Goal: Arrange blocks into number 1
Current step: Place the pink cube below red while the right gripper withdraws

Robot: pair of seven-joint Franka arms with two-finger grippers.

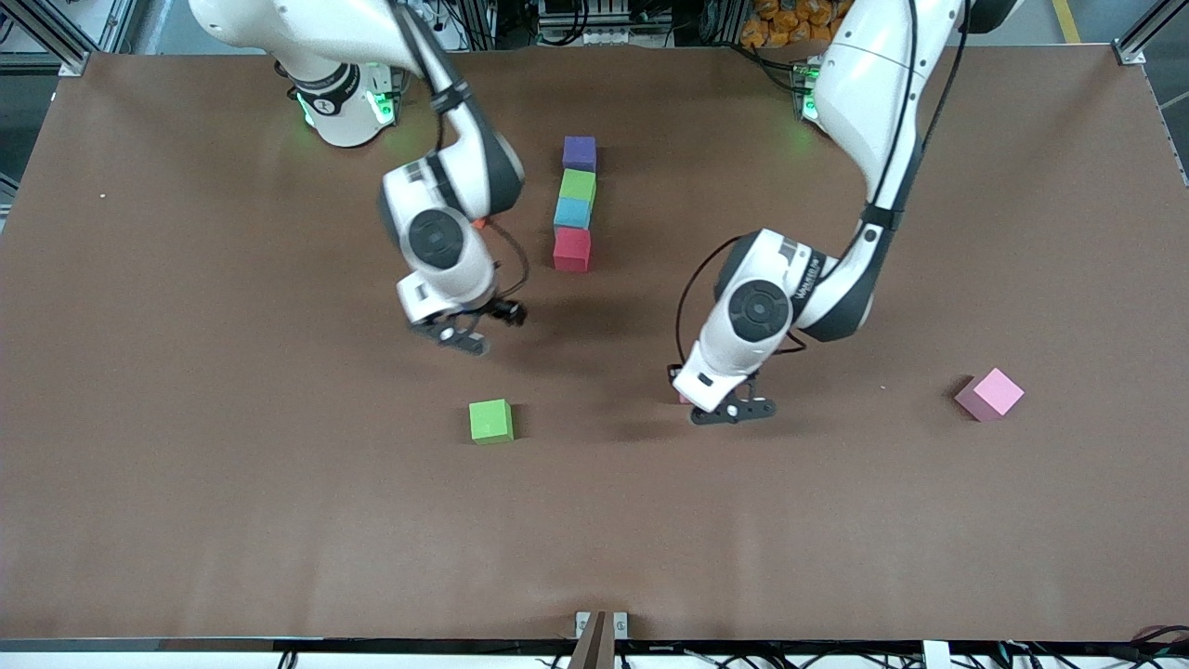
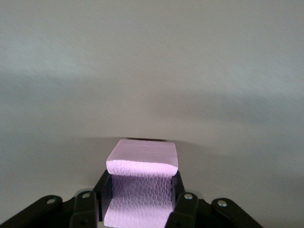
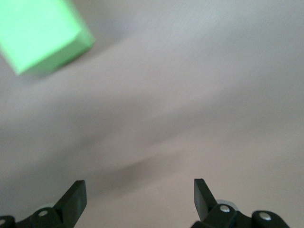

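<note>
Four blocks lie in a straight column mid-table: purple (image 1: 579, 151), green (image 1: 578, 186), light blue (image 1: 572, 213) and red (image 1: 571, 249), the red one nearest the front camera. A second green block (image 1: 490, 420) (image 3: 42, 33) lies alone, nearer the camera. My left gripper (image 1: 732, 407) (image 2: 141, 184) is raised above the table, shut on a pink block (image 2: 142, 154), of which only a sliver (image 1: 684, 398) shows in the front view. Another pink block (image 1: 990, 394) sits toward the left arm's end. My right gripper (image 1: 464, 332) (image 3: 140, 199) hangs open and empty above the table, between the column and the lone green block.
The brown table (image 1: 232, 520) stretches wide and bare toward the front camera. A small bracket (image 1: 600, 627) sits at the middle of its front edge. Both arm bases stand along the table edge farthest from the camera.
</note>
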